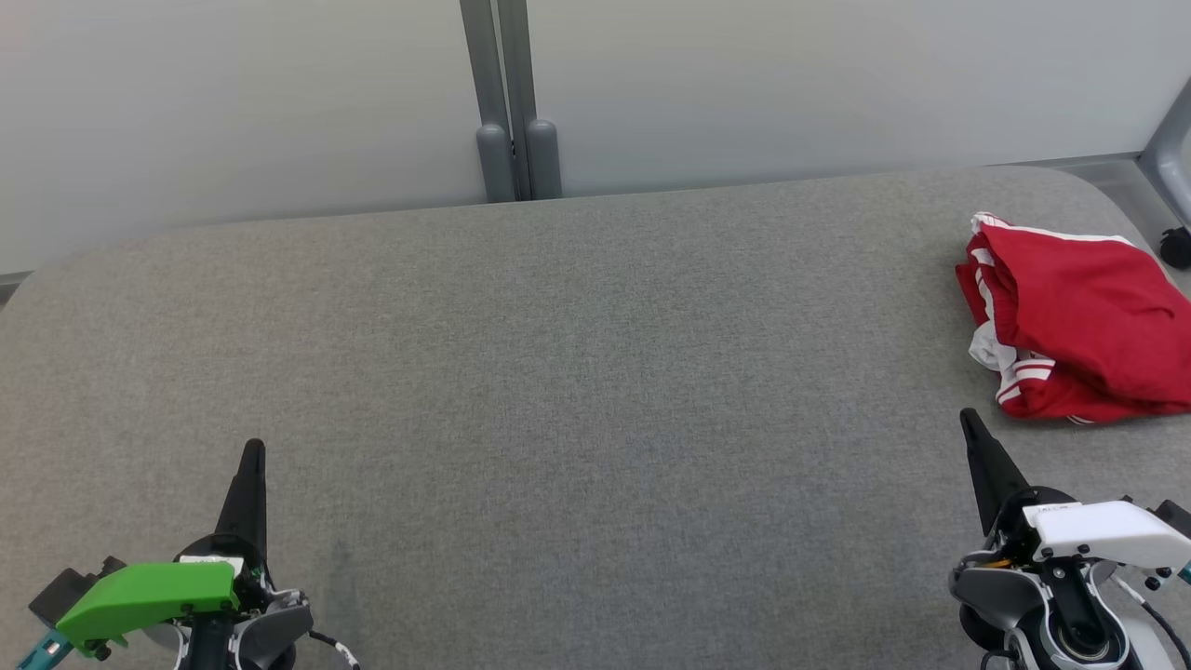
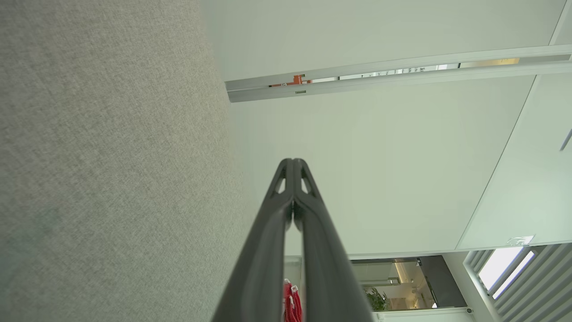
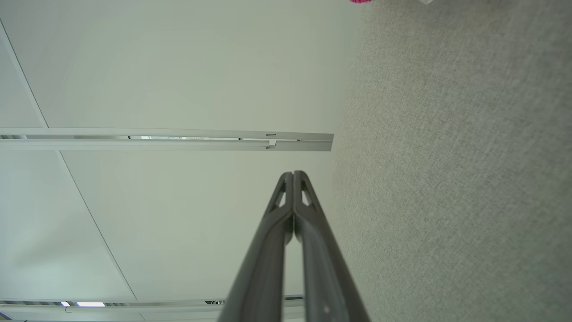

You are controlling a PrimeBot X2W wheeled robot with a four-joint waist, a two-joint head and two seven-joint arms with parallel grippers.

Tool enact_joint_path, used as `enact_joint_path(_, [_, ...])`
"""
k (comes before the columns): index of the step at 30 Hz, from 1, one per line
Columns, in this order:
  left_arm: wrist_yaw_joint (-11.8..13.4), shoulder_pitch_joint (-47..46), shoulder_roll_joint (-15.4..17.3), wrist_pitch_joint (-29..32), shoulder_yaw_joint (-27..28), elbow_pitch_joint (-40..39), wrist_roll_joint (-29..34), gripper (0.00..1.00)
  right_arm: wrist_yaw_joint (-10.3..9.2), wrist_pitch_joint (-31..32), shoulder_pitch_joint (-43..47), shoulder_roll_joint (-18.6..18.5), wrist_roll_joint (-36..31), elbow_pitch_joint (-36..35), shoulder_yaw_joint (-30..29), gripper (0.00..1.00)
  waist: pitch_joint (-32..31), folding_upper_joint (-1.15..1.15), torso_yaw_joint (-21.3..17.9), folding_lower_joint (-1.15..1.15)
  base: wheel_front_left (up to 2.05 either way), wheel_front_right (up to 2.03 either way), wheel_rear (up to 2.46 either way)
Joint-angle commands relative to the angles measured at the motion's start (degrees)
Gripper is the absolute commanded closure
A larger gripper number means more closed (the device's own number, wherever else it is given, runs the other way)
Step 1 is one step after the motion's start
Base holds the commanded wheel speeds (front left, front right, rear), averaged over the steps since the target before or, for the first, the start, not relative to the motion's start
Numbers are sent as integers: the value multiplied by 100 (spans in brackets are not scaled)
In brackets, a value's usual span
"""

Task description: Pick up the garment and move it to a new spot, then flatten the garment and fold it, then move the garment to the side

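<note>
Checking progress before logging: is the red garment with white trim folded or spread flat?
Roughly folded, not spread: the red garment with white trim shows stacked layers and bunched edges.

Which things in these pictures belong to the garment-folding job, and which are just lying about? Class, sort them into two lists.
Belongs to the job:
- red garment, heaped at the table's right end
- grey table, the work surface
- left tool and right tool, both shut and holding nothing

Just lying about:
- grey post behind the table
- small black object beyond the garment
- pale wall
</note>
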Motion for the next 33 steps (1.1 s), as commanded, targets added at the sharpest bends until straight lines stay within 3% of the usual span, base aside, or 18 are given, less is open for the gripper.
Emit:
enact_joint_path(1, [-33, -141, 39, 35, 32, -31, -117, 100, 2, 46, -103, -27, 133, 10, -11, 100, 6, 0, -2, 0, 0, 0, 0])
enact_joint_path(10, [-35, -193, 34, 128, 90, -45, -406, 100, 2, 129, -153, -29, 501, 30, -14, 100, 41, 0, -12, 0, 0, 0, 0])
enact_joint_path(33, [-35, -176, 8, 150, 114, -39, -368, 100, 2, 128, -143, -29, 488, 28, -12, 100, 42, 0, -12, 0, 0, 0, 0])
